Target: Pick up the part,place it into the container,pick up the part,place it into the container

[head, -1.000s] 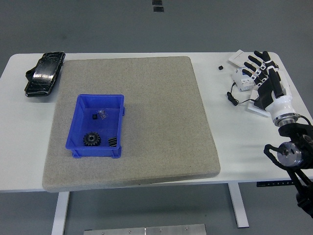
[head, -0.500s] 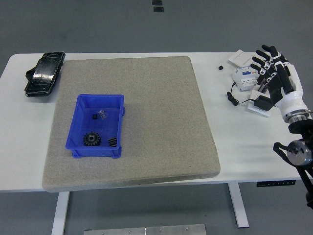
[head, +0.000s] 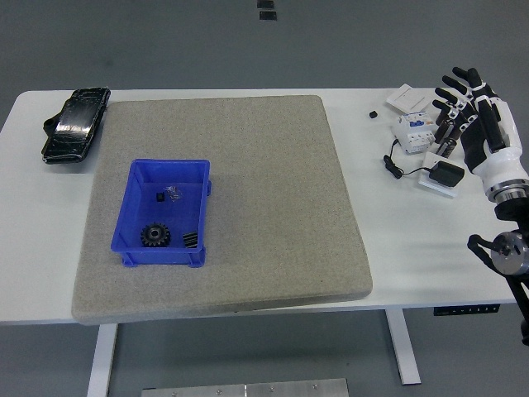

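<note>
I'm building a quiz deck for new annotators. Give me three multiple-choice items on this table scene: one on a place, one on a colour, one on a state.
1. Where does the black gear lie?
A. On the bare mat
B. Inside the bin
C. On the white table beside the adapter

2. What colour is the bin?
A. Blue
B. Red
C. Green

3. How is the right hand?
A. Closed around the gear
B. Pressed flat on the mat
C. Fingers spread, holding nothing

Answers:
1 B: the gear sits on the floor of the bin, near its front wall.
2 A: the bin's walls are blue against the grey mat.
3 C: the right hand is at the table's right edge, fingers apart and nothing in them.
</note>
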Robot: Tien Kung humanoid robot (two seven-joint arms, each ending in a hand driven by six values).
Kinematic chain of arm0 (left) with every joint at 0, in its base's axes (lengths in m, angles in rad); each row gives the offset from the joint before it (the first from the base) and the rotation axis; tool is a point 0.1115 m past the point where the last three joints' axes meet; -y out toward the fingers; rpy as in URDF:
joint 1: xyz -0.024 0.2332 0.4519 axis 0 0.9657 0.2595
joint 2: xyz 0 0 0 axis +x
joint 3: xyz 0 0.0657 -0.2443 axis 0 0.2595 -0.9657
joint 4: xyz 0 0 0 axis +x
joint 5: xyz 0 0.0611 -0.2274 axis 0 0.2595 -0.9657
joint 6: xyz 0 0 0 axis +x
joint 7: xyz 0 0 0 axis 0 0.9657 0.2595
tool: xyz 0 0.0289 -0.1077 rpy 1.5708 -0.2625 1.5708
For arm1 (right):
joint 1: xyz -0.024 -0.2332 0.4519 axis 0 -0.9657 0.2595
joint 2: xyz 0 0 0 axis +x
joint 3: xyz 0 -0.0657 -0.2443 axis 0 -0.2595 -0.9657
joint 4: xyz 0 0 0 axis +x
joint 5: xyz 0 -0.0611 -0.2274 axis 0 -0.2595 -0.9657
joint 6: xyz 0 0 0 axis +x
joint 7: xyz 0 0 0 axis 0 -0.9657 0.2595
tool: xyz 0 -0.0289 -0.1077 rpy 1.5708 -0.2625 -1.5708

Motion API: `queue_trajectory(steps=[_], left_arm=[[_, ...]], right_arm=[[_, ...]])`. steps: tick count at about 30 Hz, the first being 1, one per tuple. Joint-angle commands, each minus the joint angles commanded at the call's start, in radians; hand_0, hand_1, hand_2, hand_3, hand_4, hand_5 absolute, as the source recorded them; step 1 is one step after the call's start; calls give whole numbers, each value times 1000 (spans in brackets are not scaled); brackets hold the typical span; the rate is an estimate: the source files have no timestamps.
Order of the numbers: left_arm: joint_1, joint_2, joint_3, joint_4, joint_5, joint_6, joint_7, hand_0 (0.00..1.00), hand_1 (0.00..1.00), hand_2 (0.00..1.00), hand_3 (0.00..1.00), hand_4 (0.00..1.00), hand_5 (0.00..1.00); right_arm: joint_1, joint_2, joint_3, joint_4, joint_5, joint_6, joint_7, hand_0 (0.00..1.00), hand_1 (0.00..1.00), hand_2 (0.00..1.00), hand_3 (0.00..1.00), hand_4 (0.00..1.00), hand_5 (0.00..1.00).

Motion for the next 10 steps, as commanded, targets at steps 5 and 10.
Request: queue_trajectory(steps=[5, 10], left_arm=[[-4, 1, -1, 1, 1, 0, -1, 682, 659, 627, 569, 705, 286], [-6, 2, -15, -2, 25, -1, 8, 682, 659, 627, 569, 705, 286]], right_arm=[[-2, 1, 13, 2, -4, -2, -3, 755, 735, 752, 743, 915, 654], [-4, 1, 24, 6, -9, -3, -4, 755, 735, 752, 743, 915, 654]])
